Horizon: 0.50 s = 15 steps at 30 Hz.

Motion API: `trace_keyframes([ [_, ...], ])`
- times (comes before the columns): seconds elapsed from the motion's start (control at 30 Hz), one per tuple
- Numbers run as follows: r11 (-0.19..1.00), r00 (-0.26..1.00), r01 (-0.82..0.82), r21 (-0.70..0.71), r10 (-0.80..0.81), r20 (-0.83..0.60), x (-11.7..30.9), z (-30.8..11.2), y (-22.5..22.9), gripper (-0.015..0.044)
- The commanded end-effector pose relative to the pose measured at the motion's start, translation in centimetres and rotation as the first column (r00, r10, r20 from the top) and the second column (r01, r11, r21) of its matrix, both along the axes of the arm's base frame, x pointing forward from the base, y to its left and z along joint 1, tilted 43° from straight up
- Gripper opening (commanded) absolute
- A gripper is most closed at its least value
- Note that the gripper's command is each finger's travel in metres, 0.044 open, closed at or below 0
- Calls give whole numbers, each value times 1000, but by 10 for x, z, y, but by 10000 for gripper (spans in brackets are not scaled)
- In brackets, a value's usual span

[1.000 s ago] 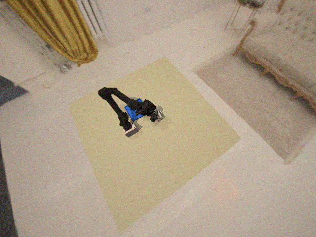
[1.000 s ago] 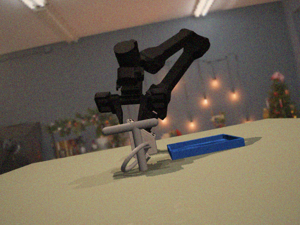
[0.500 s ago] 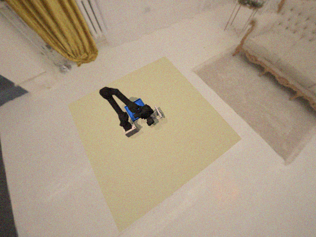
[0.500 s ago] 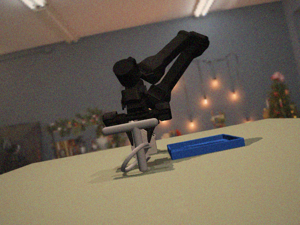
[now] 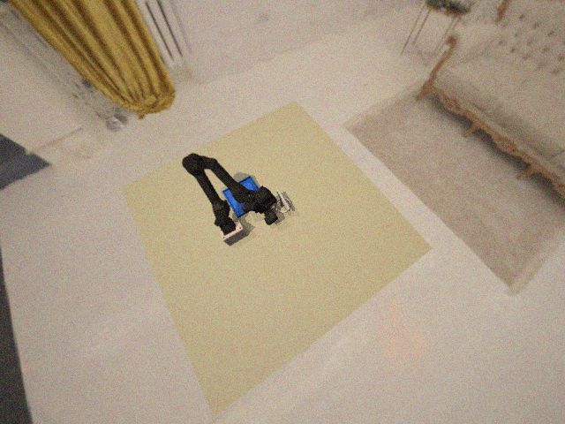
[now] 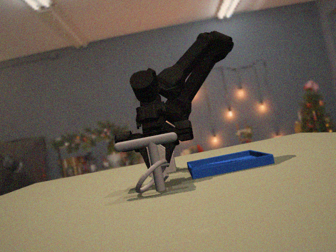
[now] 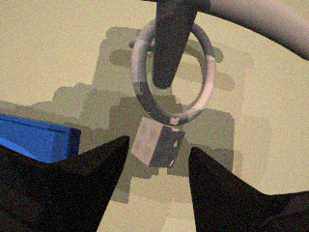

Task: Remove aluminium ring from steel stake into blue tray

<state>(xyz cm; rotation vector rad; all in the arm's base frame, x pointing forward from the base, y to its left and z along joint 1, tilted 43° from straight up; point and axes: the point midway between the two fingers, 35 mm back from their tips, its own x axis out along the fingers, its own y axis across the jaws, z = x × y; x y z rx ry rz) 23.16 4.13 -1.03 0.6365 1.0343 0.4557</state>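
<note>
Toward the tabletop's upper corner in the top view, the aluminium ring point(image 5: 287, 212) point(image 6: 145, 174) point(image 7: 138, 63) leans around the steel stake point(image 6: 158, 177) point(image 7: 170, 43); the gripper point(image 5: 275, 211) point(image 6: 158, 166) point(image 7: 160, 147) straddles the ring's tab, open and empty. Probably light, stiff and slippery, it's best pinched by its welded tab point(image 7: 146, 139).

We see a vivid blue tray point(image 5: 226, 196) point(image 6: 233, 166) point(image 7: 36, 140), a matte black arm point(image 5: 223, 180) point(image 6: 200, 70), a black end effector point(image 5: 277, 210) point(image 6: 158, 165) point(image 7: 160, 147), a pinkish-grey stake point(image 6: 158, 167) point(image 7: 171, 43), a grey ring point(image 6: 145, 177) point(image 7: 138, 63) shading to pale pink, and a plain, straw-yellow worktop point(image 5: 297, 283) point(image 6: 189, 217) point(image 7: 48, 58).
</note>
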Motion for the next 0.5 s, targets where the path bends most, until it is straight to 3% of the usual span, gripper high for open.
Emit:
trace_keyframes([
  [0.0,1000,1000,1,1,-1,-15,-1,-7,6,200],
  [0.47,1000,1000,2,7,-2,-12,6,-20,21,200],
])
